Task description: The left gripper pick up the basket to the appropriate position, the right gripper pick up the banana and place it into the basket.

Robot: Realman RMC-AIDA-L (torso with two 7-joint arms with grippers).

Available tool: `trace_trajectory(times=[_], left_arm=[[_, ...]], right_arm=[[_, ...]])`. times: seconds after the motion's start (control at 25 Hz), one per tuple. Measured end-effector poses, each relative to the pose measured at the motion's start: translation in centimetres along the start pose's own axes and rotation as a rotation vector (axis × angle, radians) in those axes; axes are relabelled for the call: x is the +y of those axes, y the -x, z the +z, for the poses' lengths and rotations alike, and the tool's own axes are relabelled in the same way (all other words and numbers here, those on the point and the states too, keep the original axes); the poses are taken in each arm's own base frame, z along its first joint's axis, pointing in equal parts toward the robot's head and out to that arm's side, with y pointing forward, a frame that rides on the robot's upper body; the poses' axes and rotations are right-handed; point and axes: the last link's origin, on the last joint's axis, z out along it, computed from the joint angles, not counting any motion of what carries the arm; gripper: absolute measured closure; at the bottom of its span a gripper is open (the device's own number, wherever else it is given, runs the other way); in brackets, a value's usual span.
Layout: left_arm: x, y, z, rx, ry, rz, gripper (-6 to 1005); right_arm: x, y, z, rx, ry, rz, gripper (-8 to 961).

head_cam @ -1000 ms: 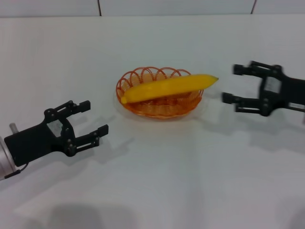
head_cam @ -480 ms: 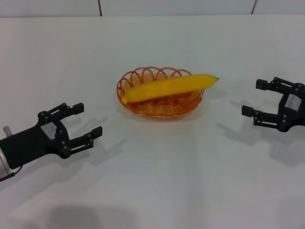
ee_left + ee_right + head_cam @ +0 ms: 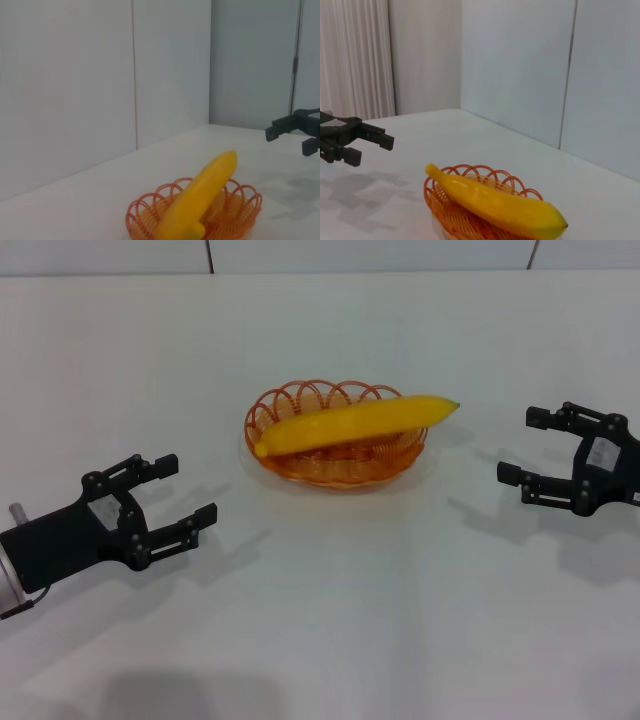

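The orange wire basket stands on the white table in the middle of the head view. The yellow banana lies across it, both ends over the rim. My left gripper is open and empty, low on the left, apart from the basket. My right gripper is open and empty on the right, apart from the banana's tip. The left wrist view shows the basket, the banana and the right gripper farther off. The right wrist view shows the basket, the banana and the left gripper.
The white table spreads wide around the basket. A pale panelled wall runs along its far edge. Nothing else stands on the table.
My right gripper drew back to the right away from the banana, then came slightly back left. My left gripper barely moved. Basket and banana have not moved.
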Motion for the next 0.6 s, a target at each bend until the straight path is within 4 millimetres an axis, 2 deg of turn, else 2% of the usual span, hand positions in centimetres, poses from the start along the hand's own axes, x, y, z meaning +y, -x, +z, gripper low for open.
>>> trace_trajectory(times=[0.6], left_arm=[[0.01, 0.01, 0.0, 0.001, -0.001, -0.001, 183]], right_arm=[[0.07, 0.0, 0.37, -0.001, 0.003, 0.006, 122]])
